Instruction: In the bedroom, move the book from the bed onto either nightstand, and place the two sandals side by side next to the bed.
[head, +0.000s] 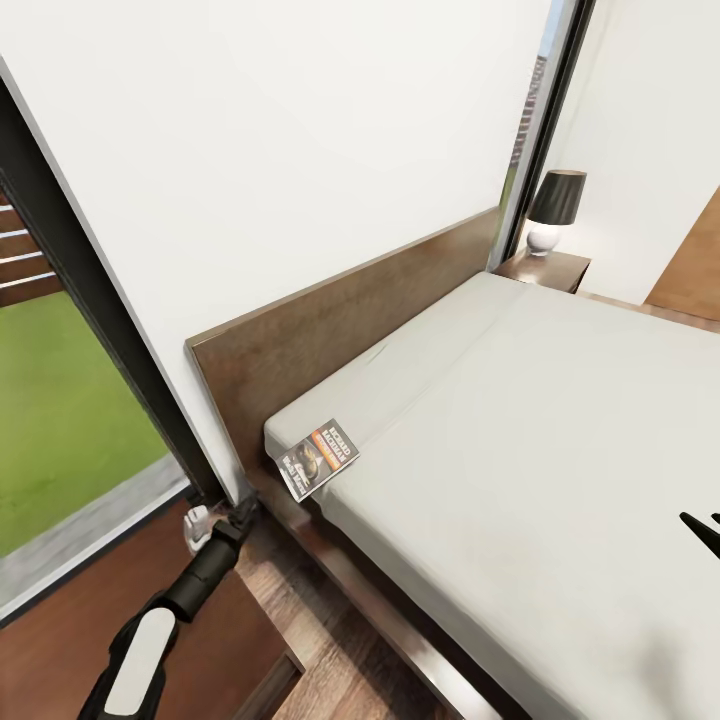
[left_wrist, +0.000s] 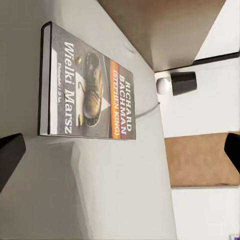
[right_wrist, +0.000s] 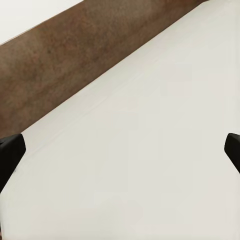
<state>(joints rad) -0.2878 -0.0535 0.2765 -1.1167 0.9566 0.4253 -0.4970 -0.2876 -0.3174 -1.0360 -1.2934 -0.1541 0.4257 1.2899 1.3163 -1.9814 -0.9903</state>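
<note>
One thin dark paperback book with an orange band lies flat at the pale-grey mattress corner ahead of my wide-open, empty left gripper; light and stiff, I judge it best pinched by its overhanging edge.

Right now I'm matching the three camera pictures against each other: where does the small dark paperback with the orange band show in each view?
Head view: the small dark paperback with the orange band lies at the pale-grey mattress's near corner by the headboard, left of centre.
Left wrist view: the paperback sits upper left, cover up, between the open fingertips.
Right wrist view: not in it.
Shared landmark: the dark-brown wooden headboard.
</note>
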